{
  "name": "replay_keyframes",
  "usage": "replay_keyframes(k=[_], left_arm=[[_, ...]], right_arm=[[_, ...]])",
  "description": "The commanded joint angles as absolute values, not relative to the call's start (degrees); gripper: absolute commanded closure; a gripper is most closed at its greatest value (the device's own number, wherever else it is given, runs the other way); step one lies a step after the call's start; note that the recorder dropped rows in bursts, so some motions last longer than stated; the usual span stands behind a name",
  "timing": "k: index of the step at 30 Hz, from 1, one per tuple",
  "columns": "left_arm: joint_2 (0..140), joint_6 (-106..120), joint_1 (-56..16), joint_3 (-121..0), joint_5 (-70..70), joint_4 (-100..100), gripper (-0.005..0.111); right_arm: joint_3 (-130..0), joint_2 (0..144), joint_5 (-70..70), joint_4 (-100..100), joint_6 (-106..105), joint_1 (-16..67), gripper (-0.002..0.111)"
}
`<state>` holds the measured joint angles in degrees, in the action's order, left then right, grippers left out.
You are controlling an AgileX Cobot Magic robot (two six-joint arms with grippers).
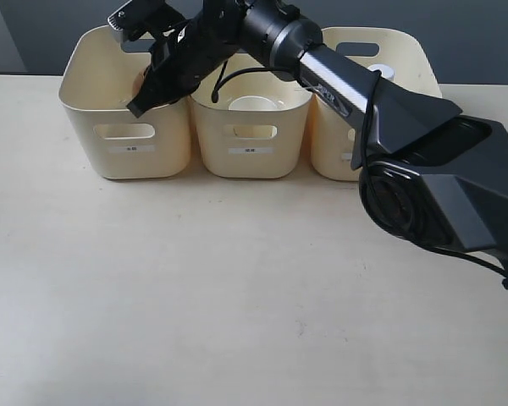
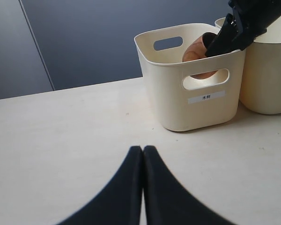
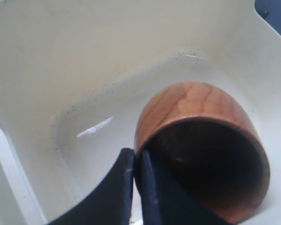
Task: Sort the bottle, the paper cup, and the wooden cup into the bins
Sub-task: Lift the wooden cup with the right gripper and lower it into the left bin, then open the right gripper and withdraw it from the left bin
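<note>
- The right arm (image 1: pixel 322 72) reaches across the middle, since the left bin (image 1: pixel 123 148) looks to be the wood one.
- The bottle (image 1: pixel 381 73) is in the right bin and the paper cup (image 1: pixel 252 103) in the middle bin.
- The wooden cup (image 3: pixel 201 117) hangs tilted inside the left bin, not yet let go.
- The right gripper (image 3: pixel 137 159) pinches the cup's thin rim.
- The left gripper (image 2: pixel 143 157) is pressed together and parked low over the table, out of the way.

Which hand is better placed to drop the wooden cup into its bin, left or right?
Right. The right hand pinches the rim of the wooden cup, which is down inside the bin, so it probably only needs to let go. The left hand is shut over the table, short of that bin.
</note>
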<state>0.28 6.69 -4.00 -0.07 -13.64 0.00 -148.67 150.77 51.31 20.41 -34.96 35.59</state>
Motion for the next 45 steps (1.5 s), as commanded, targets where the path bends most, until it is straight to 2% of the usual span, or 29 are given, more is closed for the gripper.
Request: replay_keyframes(k=[1,3,5,26,28,31,38,45], left_arm=[[0.0,6.58,-4.2,0.0,-13.64,-0.38,0.107],[0.0,6.58,-4.2,0.0,-13.64,-0.38,0.107],[0.0,6.58,-4.2,0.0,-13.64,-0.38,0.107],[0.0,6.58,-4.2,0.0,-13.64,-0.38,0.107],[0.0,6.58,-4.2,0.0,-13.64,-0.38,0.107],[0.0,6.58,-4.2,0.0,-13.64,-0.38,0.107],[0.0,6.58,-4.2,0.0,-13.64,-0.38,0.107],[0.0,6.58,-4.2,0.0,-13.64,-0.38,0.107]], right_arm=[[-148.87,150.55,50.58,20.22,-35.04,35.29,0.09],[-148.87,150.55,50.58,20.22,-34.91,35.29,0.08],[-148.87,150.55,50.45,20.22,-34.91,35.29,0.076],[-148.87,147.19,47.05,21.53,-34.91,35.39,0.077],[-148.87,145.33,49.38,21.53,-35.15,35.39,0.085],[-148.87,142.3,55.11,22.73,-37.4,35.48,0.108],[-148.87,135.53,68.96,24.05,-38.09,36.08,0.109],[-148.87,129.92,69.96,17.91,-32.34,39.12,0.109]])
